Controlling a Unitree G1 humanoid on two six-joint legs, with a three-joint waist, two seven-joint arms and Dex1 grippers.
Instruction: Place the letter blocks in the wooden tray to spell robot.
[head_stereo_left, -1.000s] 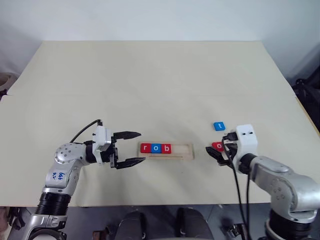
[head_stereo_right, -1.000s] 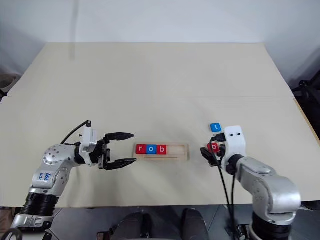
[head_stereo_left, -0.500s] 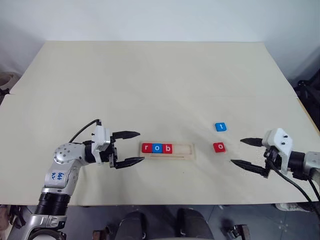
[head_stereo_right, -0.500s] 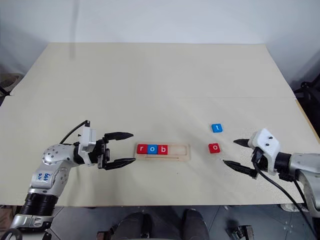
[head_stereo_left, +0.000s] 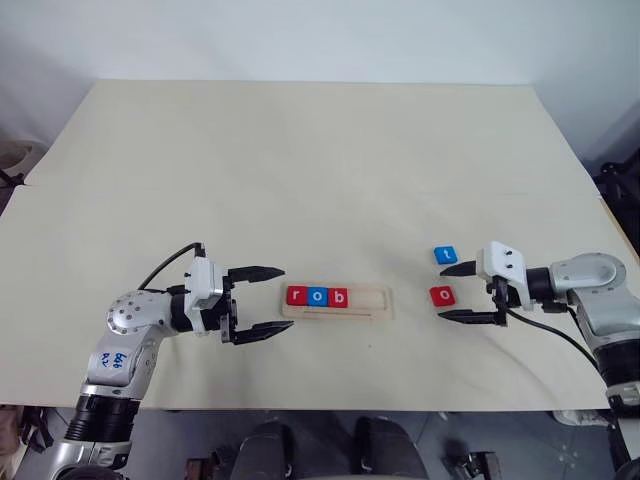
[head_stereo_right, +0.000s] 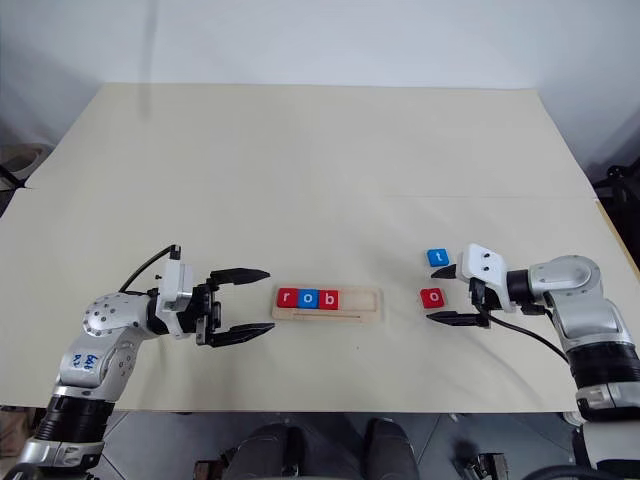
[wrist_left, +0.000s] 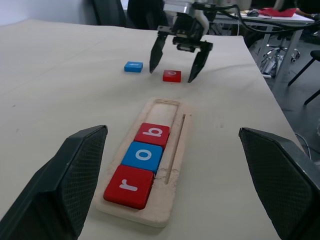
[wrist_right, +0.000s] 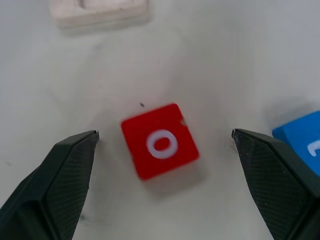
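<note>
The left gripper (head_stereo_left: 262, 301) waits wide open and empty at the wooden tray (head_stereo_left: 338, 301)'s nine o'clock; r, o, b sit in its left slots. At the tray's three o'clock, the right gripper (head_stereo_left: 452, 293) spreads wide around the red o block (head_stereo_left: 441, 295) (blue t block (head_stereo_left: 445, 255) at its twelve): fetching it calls for lowering and closing

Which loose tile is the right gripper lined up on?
The red o, lying between the open jaws of the right gripper. The blue t lies farther back, outside them.
</note>
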